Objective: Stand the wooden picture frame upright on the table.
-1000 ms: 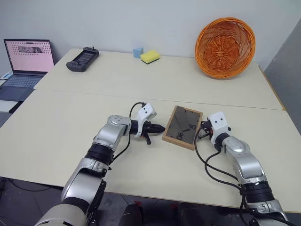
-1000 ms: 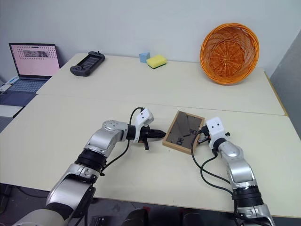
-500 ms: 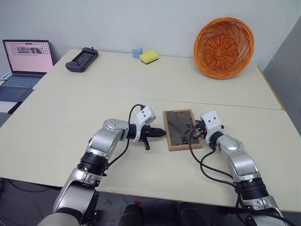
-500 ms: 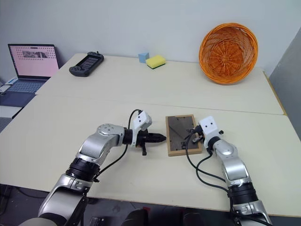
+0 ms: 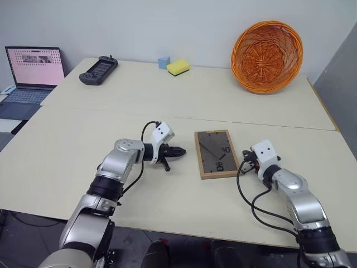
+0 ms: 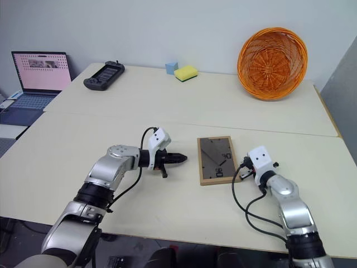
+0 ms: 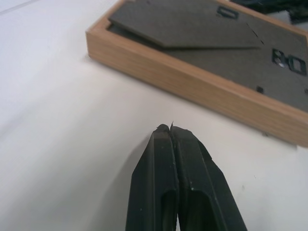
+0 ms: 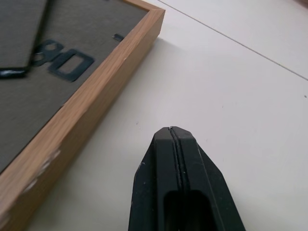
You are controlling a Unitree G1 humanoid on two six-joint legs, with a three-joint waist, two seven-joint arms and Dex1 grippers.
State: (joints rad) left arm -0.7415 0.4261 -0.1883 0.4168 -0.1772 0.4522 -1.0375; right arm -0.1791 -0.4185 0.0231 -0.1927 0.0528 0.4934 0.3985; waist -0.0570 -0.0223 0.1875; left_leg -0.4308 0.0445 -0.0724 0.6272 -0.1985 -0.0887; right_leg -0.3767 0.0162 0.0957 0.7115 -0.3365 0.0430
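Since the earlier frames both grippers have drawn back from the wooden picture frame [image 5: 217, 154], which has turned squarer to the table's [image 5: 83, 145] near edge. It lies flat, back up, just nearer than the seam. Left gripper [image 5: 179, 151] and right gripper [image 5: 245, 166], jaws pressed together, flank it without touching.

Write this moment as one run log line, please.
picture frame: flat, back up | left gripper: shut, apart | right gripper: shut, apart | standing: not done
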